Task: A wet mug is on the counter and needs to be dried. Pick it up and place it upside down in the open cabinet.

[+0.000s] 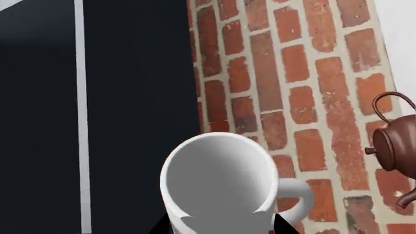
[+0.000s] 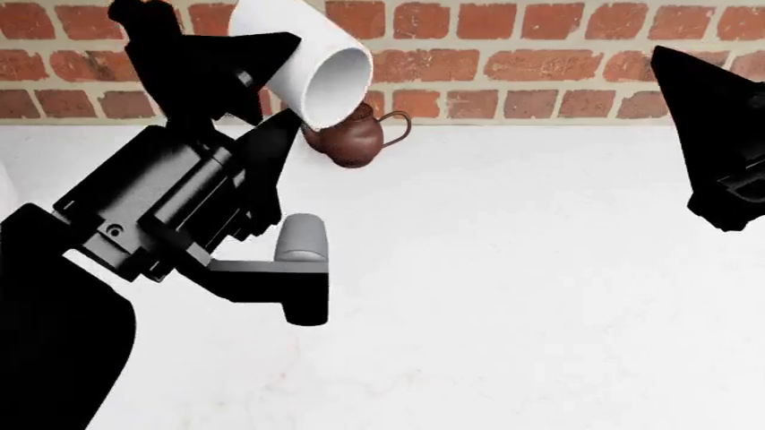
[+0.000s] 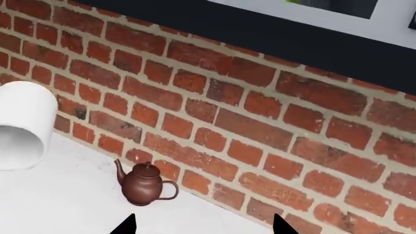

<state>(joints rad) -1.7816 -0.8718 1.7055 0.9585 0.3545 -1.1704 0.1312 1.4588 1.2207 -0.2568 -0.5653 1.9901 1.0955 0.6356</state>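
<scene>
My left gripper (image 2: pixel 287 85) is shut on the white mug (image 2: pixel 305 63) and holds it high above the counter (image 2: pixel 514 296), in front of the brick wall. The mug is tilted, with its open mouth turned down and to the right in the head view. The left wrist view looks into the mug (image 1: pixel 221 180), its loop handle to one side, with the left gripper (image 1: pixel 221 227) on its wall. My right gripper (image 3: pixel 202 225) hangs open and empty over the counter's right side. The mug (image 3: pixel 23 126) also shows in the right wrist view. A dark cabinet panel (image 1: pixel 97 97) stands beside the mug; its inside is hidden.
A glossy brown teapot (image 2: pixel 355 139) stands on the counter at the brick wall (image 2: pixel 538 63), just below and behind the raised mug. A dark cabinet underside (image 3: pixel 260 34) runs above the bricks. The right arm (image 2: pixel 717 152) hangs at the right edge.
</scene>
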